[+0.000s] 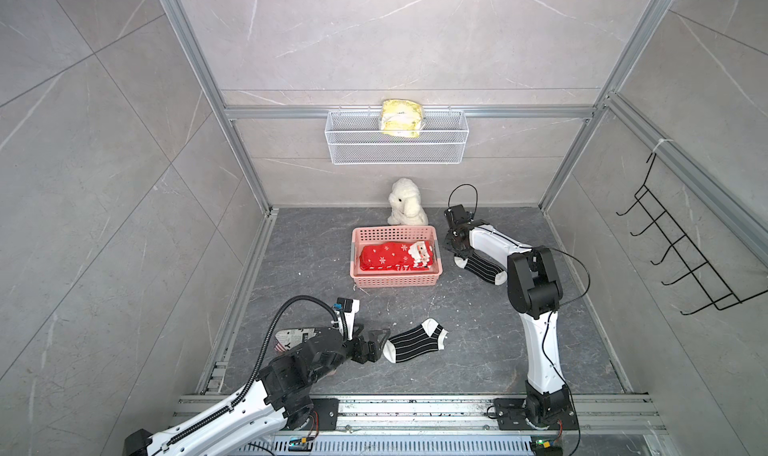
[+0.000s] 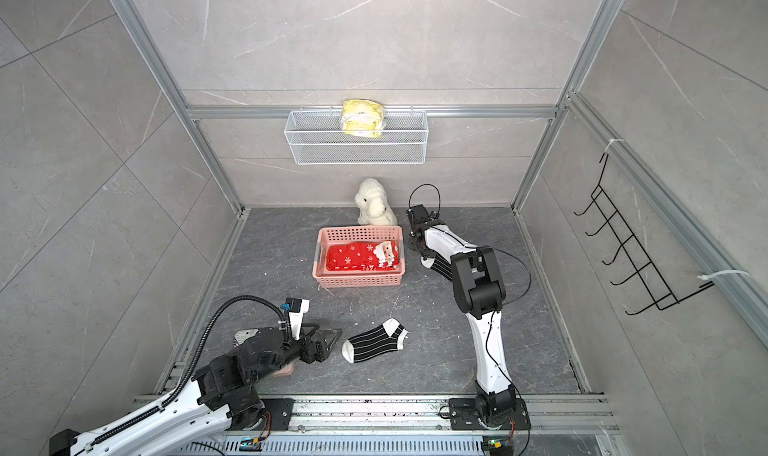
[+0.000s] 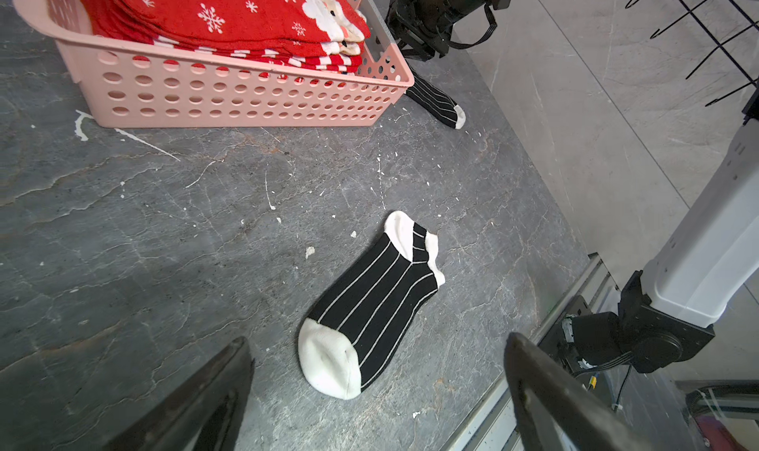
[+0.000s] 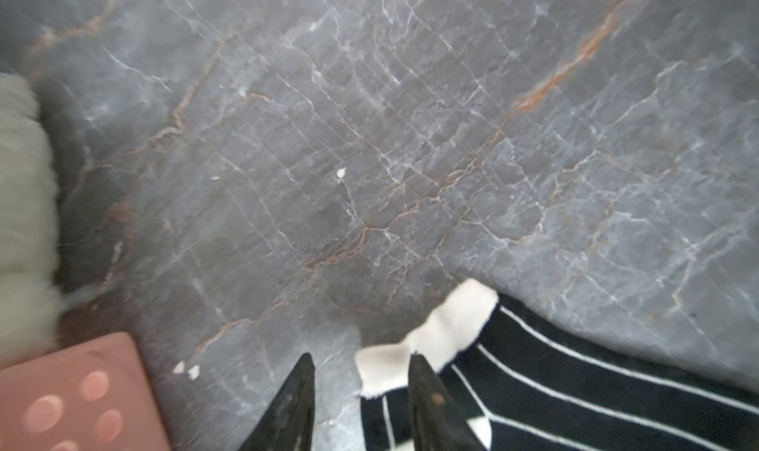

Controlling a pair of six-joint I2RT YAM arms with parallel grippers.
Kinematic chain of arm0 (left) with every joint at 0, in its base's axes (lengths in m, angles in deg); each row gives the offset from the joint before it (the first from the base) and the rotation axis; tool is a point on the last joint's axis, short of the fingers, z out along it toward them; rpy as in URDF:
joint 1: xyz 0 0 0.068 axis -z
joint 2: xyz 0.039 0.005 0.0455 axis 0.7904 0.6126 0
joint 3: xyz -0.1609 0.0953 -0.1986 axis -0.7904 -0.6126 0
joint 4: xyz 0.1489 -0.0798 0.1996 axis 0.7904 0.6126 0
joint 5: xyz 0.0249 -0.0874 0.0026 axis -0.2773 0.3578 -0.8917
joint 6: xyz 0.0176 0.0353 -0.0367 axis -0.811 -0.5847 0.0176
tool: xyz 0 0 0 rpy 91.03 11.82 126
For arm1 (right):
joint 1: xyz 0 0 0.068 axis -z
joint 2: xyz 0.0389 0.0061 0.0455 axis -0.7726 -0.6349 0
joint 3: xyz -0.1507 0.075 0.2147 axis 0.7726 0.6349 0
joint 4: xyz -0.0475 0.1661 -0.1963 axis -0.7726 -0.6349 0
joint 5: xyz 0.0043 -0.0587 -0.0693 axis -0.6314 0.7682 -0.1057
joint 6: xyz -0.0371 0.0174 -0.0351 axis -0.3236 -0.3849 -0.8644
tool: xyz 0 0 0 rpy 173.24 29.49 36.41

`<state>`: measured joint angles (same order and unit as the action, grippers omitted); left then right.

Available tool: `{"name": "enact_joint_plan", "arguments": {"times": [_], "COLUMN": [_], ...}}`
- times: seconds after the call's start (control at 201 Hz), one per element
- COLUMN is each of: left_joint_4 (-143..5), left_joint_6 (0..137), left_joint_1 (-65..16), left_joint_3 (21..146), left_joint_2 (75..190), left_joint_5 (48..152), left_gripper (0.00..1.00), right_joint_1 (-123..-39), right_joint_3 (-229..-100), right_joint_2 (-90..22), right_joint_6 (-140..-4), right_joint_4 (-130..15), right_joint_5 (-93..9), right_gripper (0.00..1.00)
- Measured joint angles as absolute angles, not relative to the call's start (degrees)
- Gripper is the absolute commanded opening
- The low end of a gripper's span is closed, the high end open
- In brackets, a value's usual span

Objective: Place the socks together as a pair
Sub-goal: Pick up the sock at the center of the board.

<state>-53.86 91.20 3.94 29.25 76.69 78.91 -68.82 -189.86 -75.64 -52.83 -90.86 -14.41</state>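
Note:
A black sock (image 1: pixel 415 342) (image 2: pixel 374 342) (image 3: pixel 382 301) with thin white stripes lies flat at the front of the floor. Its white toe points at my left gripper (image 1: pixel 381 344) (image 2: pixel 334 344) (image 3: pixel 378 342), which is open just short of it and holds nothing. A matching black sock (image 1: pixel 484 269) (image 2: pixel 440 265) (image 3: pixel 437 100) (image 4: pixel 575 387) lies right of the pink basket (image 1: pixel 395 281) (image 3: pixel 246 95). My right gripper (image 1: pixel 457 252) (image 2: pixel 417 250) (image 4: pixel 361 364) is down at its white cuff, jaws partly apart. One finger is over the fabric, the other on bare floor. Red snowflake socks (image 1: pixel 395 258) (image 3: pixel 230 13) are stacked in the basket.
A white plush toy (image 1: pixel 407 202) (image 4: pixel 20 202) sits behind the basket at the back wall. A wire shelf (image 1: pixel 397 142) with a yellow pack (image 1: pixel 402 117) hangs above. A black hook rack (image 1: pixel 681 246) is on the right wall. A printed cloth (image 1: pixel 291 337) lies under my left arm.

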Motion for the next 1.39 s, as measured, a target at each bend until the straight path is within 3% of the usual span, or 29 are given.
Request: {"name": "enact_joint_plan", "arguments": {"times": [0.139, 0.219, 0.453, 0.602, 0.811, 0.98, 1.184, 1.393], "left_joint_4": [-53.84, -53.84, -53.84, -53.86, -53.51, -52.97, -54.82, -57.82], "left_joint_6": [91.83, 91.94, 92.14, 92.23, 92.27, 92.23, 91.99, 87.18], "left_joint_1": [3.91, 3.94, 3.94, 3.94, 3.94, 3.94, 5.25, 15.02], "left_joint_3": [29.25, 29.25, 29.25, 29.25, 29.64, 32.72, 38.60, 45.42], "left_joint_2": [76.30, 76.23, 76.25, 76.32, 76.51, 78.28, 87.07, 98.26], "left_joint_5": [78.91, 78.91, 78.87, 78.91, 79.02, 79.55, 80.44, 75.28], "left_gripper": [0.96, 0.95, 0.94, 0.92, 0.87, 0.79, 0.74, 0.74], "right_joint_1": [-68.82, -68.82, -68.82, -68.82, -68.71, -68.60, -68.60, -69.33], "right_joint_3": [-189.86, -189.97, -192.07, -192.88, -187.87, -175.37, -162.21, -158.69], "right_joint_2": [-76.53, -76.56, -77.82, -78.35, -75.05, -62.44, -34.66, -14.50], "right_joint_6": [-53.20, -53.20, -52.78, -52.59, -52.32, -51.84, -50.55, -47.87], "right_joint_4": [-91.98, -92.83, -96.41, -97.77, -95.69, -93.99, -91.96, -96.20], "right_joint_5": [-13.90, -12.99, -10.47, -9.23, -9.84, -10.93, -11.87, -13.16], "right_gripper": [0.36, 0.29, 0.21, 0.00, 0.00, 0.00, 0.00, 0.00]}}
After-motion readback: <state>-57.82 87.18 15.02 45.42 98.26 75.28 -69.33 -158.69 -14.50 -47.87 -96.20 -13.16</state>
